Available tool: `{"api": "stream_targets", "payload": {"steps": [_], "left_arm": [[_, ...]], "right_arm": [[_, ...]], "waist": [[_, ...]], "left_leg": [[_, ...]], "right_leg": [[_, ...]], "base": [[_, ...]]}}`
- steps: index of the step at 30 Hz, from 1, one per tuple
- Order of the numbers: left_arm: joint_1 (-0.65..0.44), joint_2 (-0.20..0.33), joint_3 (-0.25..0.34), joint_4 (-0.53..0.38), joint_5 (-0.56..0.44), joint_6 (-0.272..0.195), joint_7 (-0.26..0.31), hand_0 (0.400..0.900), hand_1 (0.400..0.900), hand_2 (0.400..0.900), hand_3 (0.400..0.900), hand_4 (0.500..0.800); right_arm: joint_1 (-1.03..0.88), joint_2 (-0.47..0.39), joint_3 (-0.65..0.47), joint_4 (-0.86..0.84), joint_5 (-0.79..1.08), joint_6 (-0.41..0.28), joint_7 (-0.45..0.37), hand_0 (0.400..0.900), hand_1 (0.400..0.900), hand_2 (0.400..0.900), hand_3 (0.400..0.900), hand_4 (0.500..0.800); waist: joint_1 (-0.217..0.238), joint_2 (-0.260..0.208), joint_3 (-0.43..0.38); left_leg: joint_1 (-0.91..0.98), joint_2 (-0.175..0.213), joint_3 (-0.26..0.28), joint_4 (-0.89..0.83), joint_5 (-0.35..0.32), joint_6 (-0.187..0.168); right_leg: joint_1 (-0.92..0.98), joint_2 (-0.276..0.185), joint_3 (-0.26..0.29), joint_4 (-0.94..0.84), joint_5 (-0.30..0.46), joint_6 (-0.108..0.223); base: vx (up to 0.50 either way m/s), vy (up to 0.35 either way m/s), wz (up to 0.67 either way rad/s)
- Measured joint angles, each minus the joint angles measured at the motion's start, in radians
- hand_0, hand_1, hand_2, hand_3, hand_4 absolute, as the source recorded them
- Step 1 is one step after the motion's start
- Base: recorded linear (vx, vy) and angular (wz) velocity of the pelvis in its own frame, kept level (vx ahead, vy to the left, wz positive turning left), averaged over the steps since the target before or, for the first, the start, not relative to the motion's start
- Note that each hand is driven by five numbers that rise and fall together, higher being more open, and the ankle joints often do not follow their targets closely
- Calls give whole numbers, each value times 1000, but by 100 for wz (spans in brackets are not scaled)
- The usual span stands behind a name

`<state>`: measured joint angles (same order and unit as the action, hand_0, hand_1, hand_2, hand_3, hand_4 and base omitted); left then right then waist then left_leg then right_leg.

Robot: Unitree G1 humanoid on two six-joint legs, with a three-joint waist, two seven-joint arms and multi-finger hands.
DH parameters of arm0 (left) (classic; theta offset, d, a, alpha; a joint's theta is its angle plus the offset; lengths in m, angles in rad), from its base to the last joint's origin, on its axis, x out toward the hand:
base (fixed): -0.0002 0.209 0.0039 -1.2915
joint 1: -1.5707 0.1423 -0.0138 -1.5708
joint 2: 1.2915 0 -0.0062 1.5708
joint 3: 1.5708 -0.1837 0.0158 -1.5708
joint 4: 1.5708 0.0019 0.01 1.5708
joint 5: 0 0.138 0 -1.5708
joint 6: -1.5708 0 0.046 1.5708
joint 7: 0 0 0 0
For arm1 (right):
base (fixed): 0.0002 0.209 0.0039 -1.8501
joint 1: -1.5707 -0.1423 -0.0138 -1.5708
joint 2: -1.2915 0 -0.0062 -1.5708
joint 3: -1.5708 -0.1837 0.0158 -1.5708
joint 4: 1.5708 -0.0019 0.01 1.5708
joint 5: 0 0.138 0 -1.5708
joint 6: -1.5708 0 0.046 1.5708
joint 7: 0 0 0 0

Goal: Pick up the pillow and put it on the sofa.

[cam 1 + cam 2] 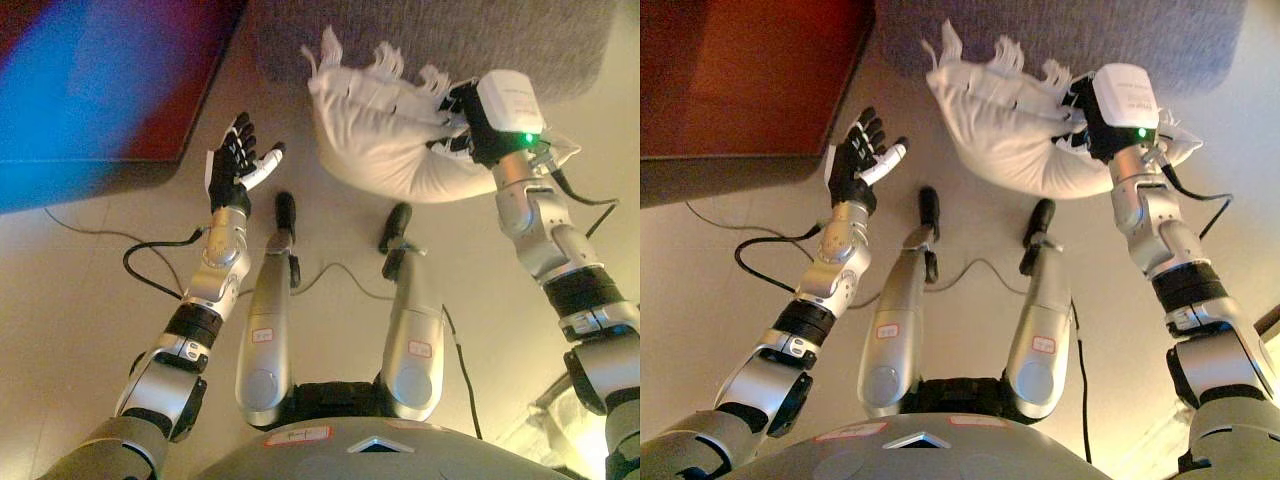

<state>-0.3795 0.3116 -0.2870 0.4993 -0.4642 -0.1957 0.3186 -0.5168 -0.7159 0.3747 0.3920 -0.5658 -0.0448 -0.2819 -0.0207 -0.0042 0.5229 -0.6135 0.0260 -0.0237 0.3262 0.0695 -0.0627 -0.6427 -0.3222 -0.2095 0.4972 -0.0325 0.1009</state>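
The right hand (462,122) grips a white fringed pillow (385,135) by its right end, fingers curled into the cloth, holding it just in front of the grey sofa (440,40); the left hand (236,160) hovers apart, fingers spread and empty, beside a dark red table (740,90).
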Motion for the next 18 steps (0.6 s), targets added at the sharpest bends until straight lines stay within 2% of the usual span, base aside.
{"api": "stream_targets", "payload": {"steps": [6, 14, 18], "left_arm": [[87, -3, 25, 20, 31, 18, -23, 900, 900, 900, 900, 800], [182, -9, 73, 13, 78, 57, -112, 900, 900, 900, 900, 800], [259, -9, 117, 5, 78, 80, -155, 900, 900, 900, 900, 800]], "right_arm": [[82, 24, -34, -51, 2, -4, 9, 400, 400, 400, 400, 500], [210, 38, -158, -245, 13, -12, 69, 400, 400, 400, 400, 500], [212, 51, -203, -285, 35, -33, 80, 400, 400, 400, 400, 500]], "waist": [[1, -20, -5], [-1, -39, -42], [1, -49, -101]], "left_leg": [[241, 3, 30, -72, -23, 13], [425, 14, 39, -195, -16, 10], [498, 28, 55, -264, -10, 3]], "right_leg": [[251, 12, -5, -119, 19, 29], [456, 37, -28, -292, 64, 44], [538, 65, -37, -399, 92, 45]], "base": [[66, 77, -15], [138, 6, -5], [165, -7, -13]]}}
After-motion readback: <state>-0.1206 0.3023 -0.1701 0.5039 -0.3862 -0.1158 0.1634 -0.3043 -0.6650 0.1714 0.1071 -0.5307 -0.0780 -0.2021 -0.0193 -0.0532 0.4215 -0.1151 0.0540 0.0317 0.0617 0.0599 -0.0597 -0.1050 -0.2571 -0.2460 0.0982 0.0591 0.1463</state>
